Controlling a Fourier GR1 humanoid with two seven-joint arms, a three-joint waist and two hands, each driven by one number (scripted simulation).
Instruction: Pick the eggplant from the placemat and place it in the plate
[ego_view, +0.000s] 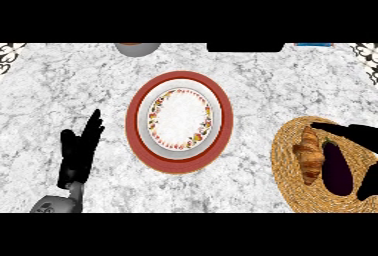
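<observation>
Right hand (365, 150): over the placemat's (288, 176) right side, beside the eggplant (338, 169); open or closed, cannot tell
Left hand (77, 150): open, resting at the bench's (81, 80) left
Eggplant: on placemat, beside croissant (308, 155)
Plate (179, 120): centre, apart

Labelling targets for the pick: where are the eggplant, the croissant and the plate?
eggplant (338, 167), head view, middle of its purple body.
croissant (309, 155), head view, centre of its crust.
plate (181, 77), head view, red rim at top.
</observation>
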